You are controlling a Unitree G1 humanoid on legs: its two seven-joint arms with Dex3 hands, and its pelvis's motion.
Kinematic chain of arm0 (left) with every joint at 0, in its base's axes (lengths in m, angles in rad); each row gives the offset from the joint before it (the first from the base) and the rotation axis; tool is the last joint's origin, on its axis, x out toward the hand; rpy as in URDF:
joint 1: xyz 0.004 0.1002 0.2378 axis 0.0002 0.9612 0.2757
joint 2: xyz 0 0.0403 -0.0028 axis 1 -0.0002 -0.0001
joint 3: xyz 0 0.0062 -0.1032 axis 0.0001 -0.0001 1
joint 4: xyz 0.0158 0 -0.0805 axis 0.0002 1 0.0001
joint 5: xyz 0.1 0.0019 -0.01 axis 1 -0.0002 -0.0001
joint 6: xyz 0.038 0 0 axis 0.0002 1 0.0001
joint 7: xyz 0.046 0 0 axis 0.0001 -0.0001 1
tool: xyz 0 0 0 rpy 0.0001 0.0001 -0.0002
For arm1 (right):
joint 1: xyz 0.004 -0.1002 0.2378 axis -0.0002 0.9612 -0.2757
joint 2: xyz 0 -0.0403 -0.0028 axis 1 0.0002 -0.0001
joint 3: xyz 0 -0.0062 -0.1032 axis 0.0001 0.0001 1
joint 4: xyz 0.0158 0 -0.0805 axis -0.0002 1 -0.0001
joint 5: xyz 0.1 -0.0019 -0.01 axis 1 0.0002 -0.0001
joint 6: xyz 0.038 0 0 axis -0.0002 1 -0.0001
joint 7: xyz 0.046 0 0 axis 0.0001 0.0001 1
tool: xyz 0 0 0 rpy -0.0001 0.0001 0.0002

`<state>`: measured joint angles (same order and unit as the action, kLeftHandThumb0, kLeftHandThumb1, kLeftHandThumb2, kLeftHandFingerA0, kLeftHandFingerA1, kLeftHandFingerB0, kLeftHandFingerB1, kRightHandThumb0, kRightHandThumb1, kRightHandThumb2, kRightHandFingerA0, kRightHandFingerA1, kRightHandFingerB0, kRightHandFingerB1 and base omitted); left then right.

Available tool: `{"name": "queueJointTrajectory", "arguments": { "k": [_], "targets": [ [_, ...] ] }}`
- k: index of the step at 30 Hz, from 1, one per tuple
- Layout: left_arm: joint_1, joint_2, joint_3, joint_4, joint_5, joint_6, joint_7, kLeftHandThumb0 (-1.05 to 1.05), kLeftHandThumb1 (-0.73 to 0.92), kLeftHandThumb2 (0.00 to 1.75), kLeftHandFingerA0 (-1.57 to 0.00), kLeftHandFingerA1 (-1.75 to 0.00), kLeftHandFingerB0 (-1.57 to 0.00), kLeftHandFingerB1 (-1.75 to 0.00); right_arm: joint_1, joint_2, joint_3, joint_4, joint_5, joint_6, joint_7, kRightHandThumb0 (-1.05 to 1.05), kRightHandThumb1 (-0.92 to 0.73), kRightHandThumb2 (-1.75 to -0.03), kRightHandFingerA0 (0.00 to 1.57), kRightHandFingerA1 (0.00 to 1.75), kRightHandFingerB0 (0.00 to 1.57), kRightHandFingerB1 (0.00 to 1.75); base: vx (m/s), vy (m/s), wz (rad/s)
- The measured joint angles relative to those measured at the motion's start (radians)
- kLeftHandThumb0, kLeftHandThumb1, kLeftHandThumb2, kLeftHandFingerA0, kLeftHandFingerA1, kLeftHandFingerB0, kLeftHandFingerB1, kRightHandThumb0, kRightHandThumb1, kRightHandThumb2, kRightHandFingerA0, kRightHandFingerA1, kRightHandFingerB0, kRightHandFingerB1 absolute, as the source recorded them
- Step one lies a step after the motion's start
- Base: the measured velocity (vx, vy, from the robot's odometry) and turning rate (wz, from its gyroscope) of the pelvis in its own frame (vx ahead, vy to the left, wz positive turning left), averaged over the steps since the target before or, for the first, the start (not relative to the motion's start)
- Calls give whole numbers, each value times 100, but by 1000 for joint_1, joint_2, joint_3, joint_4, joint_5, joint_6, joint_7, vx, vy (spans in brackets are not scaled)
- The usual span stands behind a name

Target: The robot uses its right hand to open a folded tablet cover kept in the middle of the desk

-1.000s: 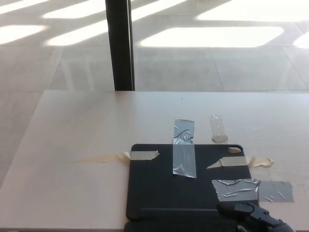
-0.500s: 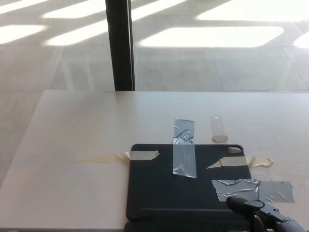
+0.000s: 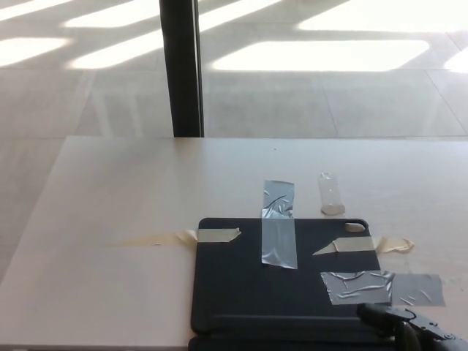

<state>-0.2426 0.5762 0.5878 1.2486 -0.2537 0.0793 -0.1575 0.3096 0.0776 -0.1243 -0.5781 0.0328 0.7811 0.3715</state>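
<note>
1. Black tablet cover [image 3: 256,281] lies flat & open on table [image 3: 131,205], near front edge, taped down w/ silver tape strip [image 3: 278,223] at top.
2. Right hand [image 3: 409,330] at bottom right corner, at cover's lower right edge; mostly cut off, can't tell if fingers are closed.
3. Left hand not visible.
</note>
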Motion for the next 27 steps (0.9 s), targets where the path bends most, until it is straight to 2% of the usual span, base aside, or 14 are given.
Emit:
{"name": "queueJointTrajectory", "arguments": {
  "k": [1, 3, 4, 6, 9, 11, 12, 17, 18, 19, 22, 25, 26, 27],
  "targets": [
    [0, 0, 0, 0, 0, 0, 0, -89, 71, 107, -62, -74, -43, -64, 10, -2, -5, 2, 4, 16, 4, -100, -90, -67, 50, 57, 25, 43, 0, 0, 0],
    [0, 0, 0, 0, 0, 0, 0, -89, 71, 105, -62, -75, -44, -65, 27, -7, -14, 4, 15, 48, 14, -99, -90, -67, 53, 54, 29, 43, 0, 0, 0],
    [0, 0, 0, 0, 0, 0, 0, -87, 92, 70, -66, -75, -45, -61, 37, -10, -16, 5, 19, 66, 19, -103, -72, -112, 44, 61, 20, 49, 0, 0, 0],
    [-1, 0, 0, 0, 0, 0, 0, -88, 92, 70, -68, -77, -45, -63, 54, -24, -17, 5, 30, 102, 30, -99, -88, -67, 48, 54, 24, 39, 0, 0, 0],
    [-2, 0, 0, 0, 0, 0, 0, -90, 71, 107, -65, -77, -44, -66, 71, -45, -18, 5, 45, 150, 45, -97, -87, -66, 54, 57, 32, 43, 0, 0, 0],
    [-2, 0, 0, 0, 0, 0, 0, -90, 71, 107, -65, -77, -45, -67, 83, -56, -17, 4, 56, 185, 54, -97, -89, -67, 64, 57, 35, 44, 0, 0, 0],
    [-1, 1, 0, 0, 0, 0, 0, -89, 92, 70, -71, -76, -46, -63, 90, -64, -15, 0, 59, 201, 57, -98, -92, -68, 71, 56, 35, 43, 0, 0, 0],
    [1, 11, -2, 0, 0, 1, 0, -88, 92, 70, -71, -77, -45, -63, 132, -131, 21, -58, 80, 276, 74, -97, -92, -68, 72, 57, 37, 42, 0, 0, 0],
    [1, 14, -3, 0, 0, 2, 0, -89, 70, 106, -66, -77, -43, -66, 135, -143, 28, -69, 85, 288, 76, -97, -71, -113, 64, 66, 34, 54, 0, 0, 0],
    [2, 17, -3, 0, 0, 2, 0, -89, 70, 106, -67, -77, -45, -67, 137, -153, 34, -78, 91, 301, 78, -98, -91, -67, 66, 56, 38, 43, 0, 0, 0],
    [6, 22, -5, 0, -1, 3, 1, -88, 92, 68, -72, -77, -45, -62, 131, -164, 34, -99, 105, 342, 79, -96, -90, -67, 64, 52, 37, 39, 0, 0, 0],
    [14, 23, -6, 1, -2, 4, 0, -91, 71, 108, -68, -78, -44, -67, 96, -165, -27, -114, 131, 378, 84, -95, -92, -68, 76, 50, 42, 41, 0, 0, 0],
    [18, 23, -6, 1, -2, 4, 0, -90, 71, 108, -68, -77, -45, -67, 68, -173, -73, -115, 139, 382, 87, -91, -69, -112, 78, 61, 45, 52, 0, 0, 0],
    [21, 23, -6, 1, -2, 4, 0, -88, 92, 72, -70, -76, -45, -63, 45, -181, -107, -116, 145, 385, 89, -94, -92, -68, 79, 50, 49, 38, 0, 0, 0]
  ]
}}
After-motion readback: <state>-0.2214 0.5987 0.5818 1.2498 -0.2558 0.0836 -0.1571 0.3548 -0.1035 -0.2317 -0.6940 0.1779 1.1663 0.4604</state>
